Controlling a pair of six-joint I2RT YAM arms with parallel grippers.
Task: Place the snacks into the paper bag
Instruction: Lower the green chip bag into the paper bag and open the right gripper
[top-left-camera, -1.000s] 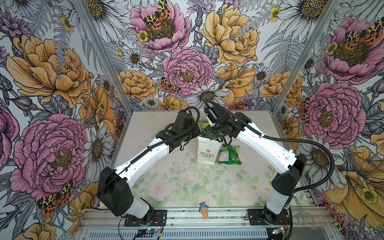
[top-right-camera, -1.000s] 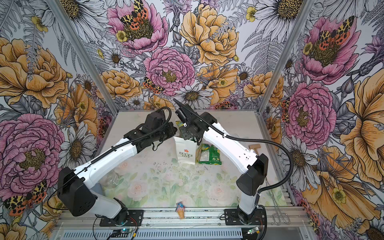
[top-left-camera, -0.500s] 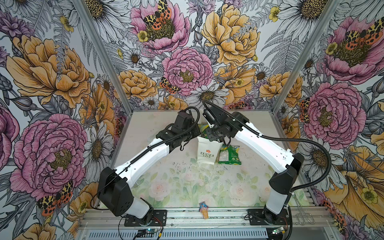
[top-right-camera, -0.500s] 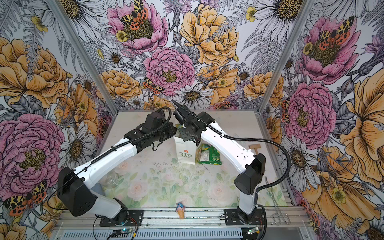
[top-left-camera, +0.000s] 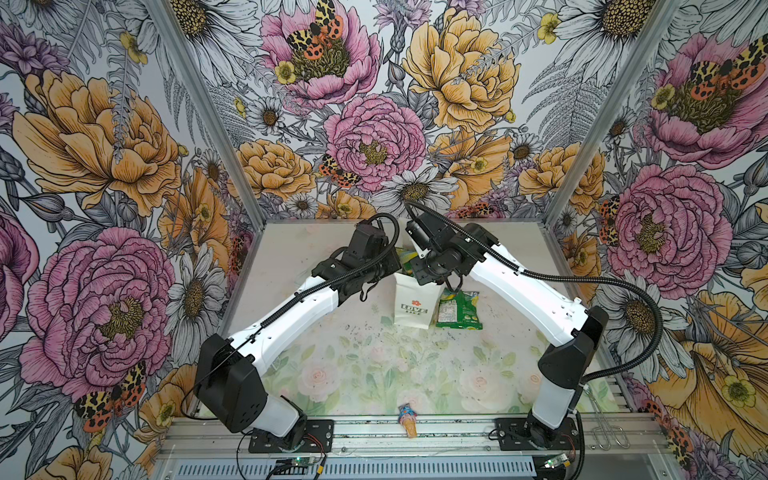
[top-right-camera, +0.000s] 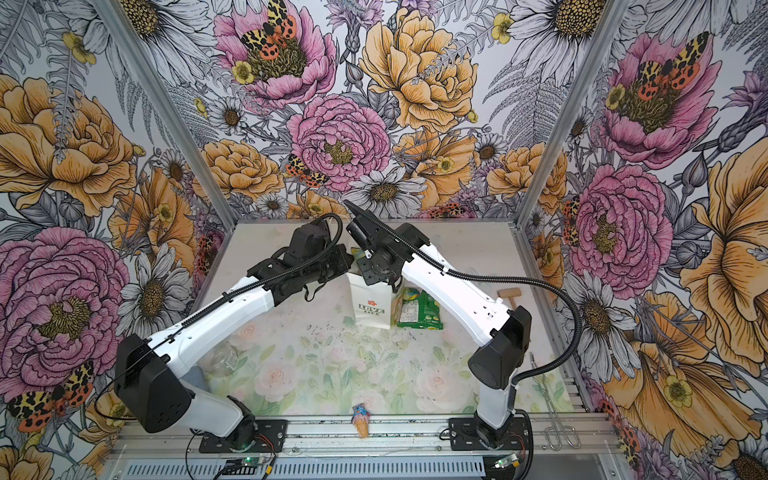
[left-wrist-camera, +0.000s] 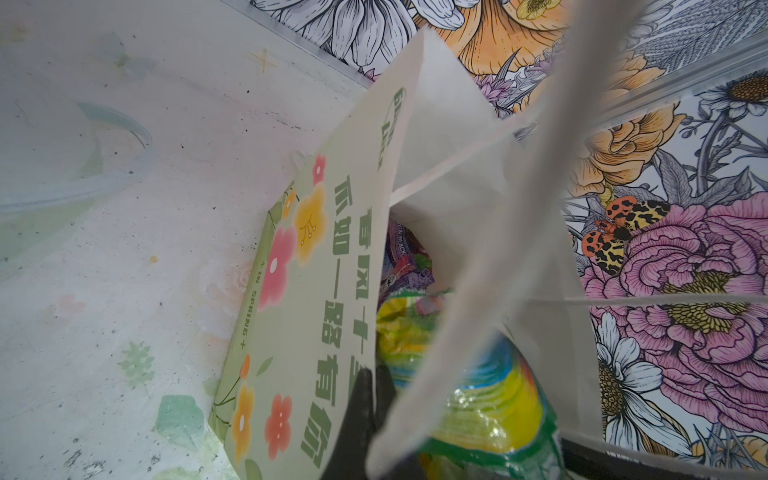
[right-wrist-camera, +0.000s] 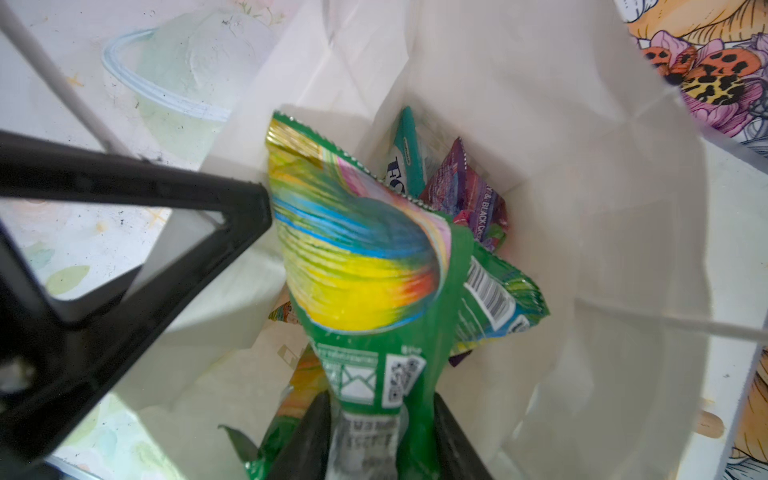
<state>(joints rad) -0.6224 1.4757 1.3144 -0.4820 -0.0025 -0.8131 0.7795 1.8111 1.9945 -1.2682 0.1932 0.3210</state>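
Floral walls (top-left-camera: 374, 137) ring the tabletop (top-left-camera: 374, 365). Left fingers (left-wrist-camera: 365, 415) pinch the paper bag (top-left-camera: 415, 303) rim; right fingers (right-wrist-camera: 316, 436) flank a green snack (right-wrist-camera: 374, 291), grip unclear.

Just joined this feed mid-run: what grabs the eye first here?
The white paper bag standing on the table: the left gripper pinches its rim, while a green packet hangs inside it between the fingers of the right gripper. A second green packet lies flat beside the bag.
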